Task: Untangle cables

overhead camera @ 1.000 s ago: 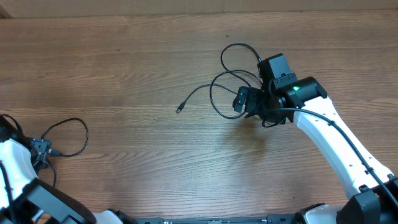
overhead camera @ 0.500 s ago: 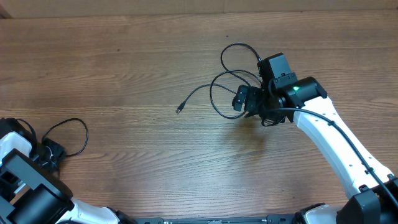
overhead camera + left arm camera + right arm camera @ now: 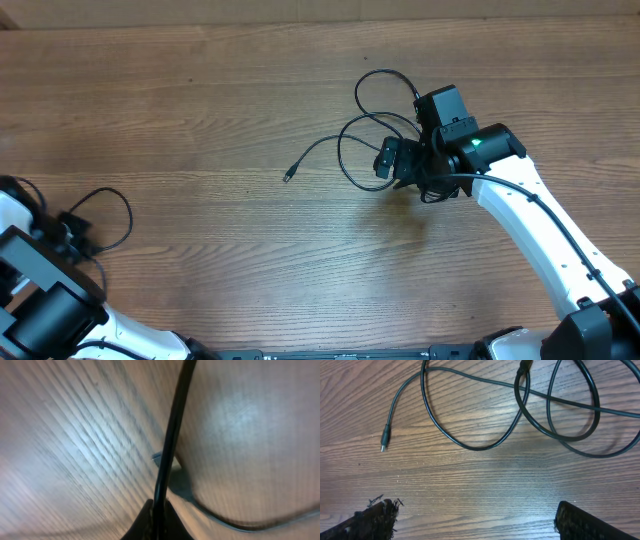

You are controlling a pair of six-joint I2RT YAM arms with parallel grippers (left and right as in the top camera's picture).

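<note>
**Two arms at a cable tangle: hazards and clearance**

The left tool (image 3: 70,238) is pressed together on a single cable (image 3: 172,445), which runs straight out from between its fingertips. The rest of that cable lies in a loose loop on the table (image 3: 200,100) just beside the tool. The right tool (image 3: 477,517) is spread wide and holds nothing. It hovers above the remaining cables (image 3: 475,449), whose overlapping loops lie just ahead of its fingers. One free plug (image 3: 384,440) trails off beyond the left finger.

Likely hazards:
- The thin cord could slip through the left pinch under a quick pull.
- Its loop lies close to the left arm and could catch there.
- The strands ahead of the right tool cross several times, so a closing grip could take two at once and draw the loops tighter.
- Part of the tangle runs under the right wrist, where it is hidden.

Clearance: bare wood spans much of the stretch between the two tools. The table's far edge lies well beyond the right tool. No table edge can be made out near the left tool.
</note>
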